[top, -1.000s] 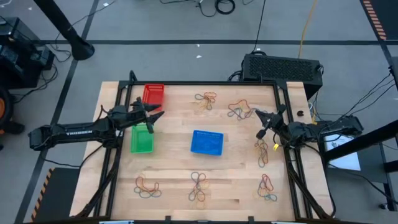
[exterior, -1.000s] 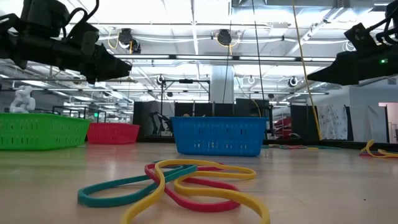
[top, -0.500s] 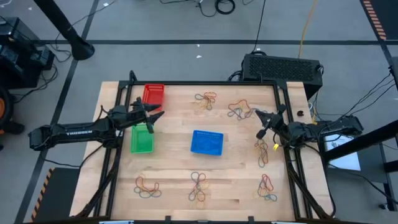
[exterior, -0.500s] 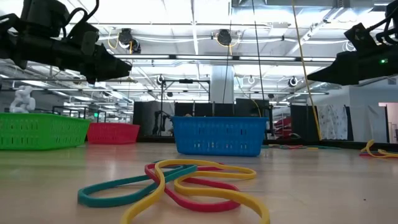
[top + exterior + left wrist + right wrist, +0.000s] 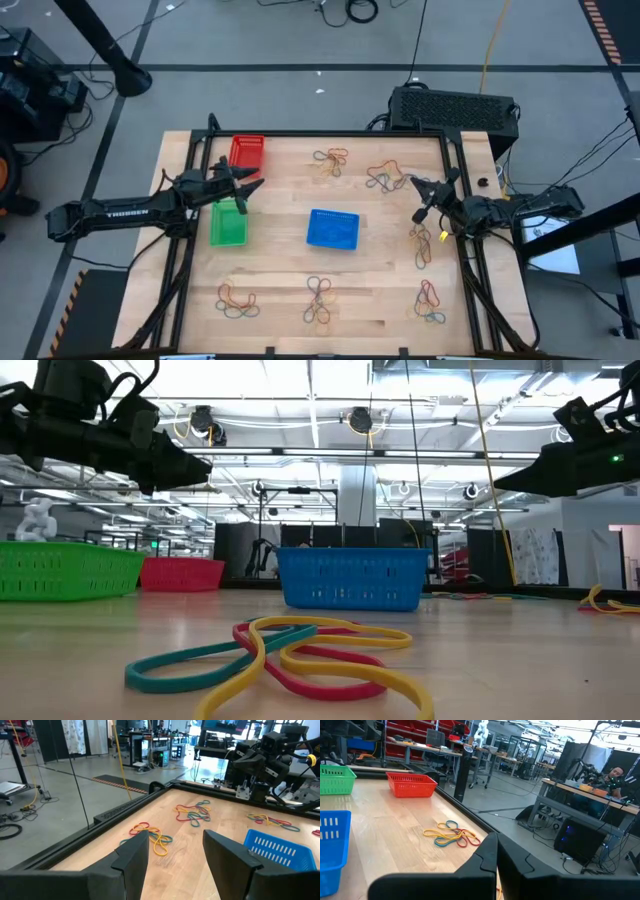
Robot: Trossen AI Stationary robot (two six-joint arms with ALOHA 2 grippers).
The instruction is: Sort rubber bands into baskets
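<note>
Step in hand: none begun, by appearance. Thin coloured rubber bands [image 5: 320, 300] lie in heaps around the table; red [image 5: 246, 151], green [image 5: 228, 224] and blue perforated plastic baskets [image 5: 332, 229] look empty.

Left gripper [image 5: 247, 186]: parted, empty, raised between red and green baskets.

Right gripper [image 5: 418, 187]: closed, empty, beside a heap.

Next: probably open and descend onto one band.

We see the left arm reaching in low from the table's left edge, its left gripper [image 5: 250, 187] hanging above the table with fingers [image 5: 135, 852] spread apart, nothing between them. Across from it, the right gripper [image 5: 414, 182] hangs with its fingers [image 5: 487, 852] pressed together, empty.
</note>
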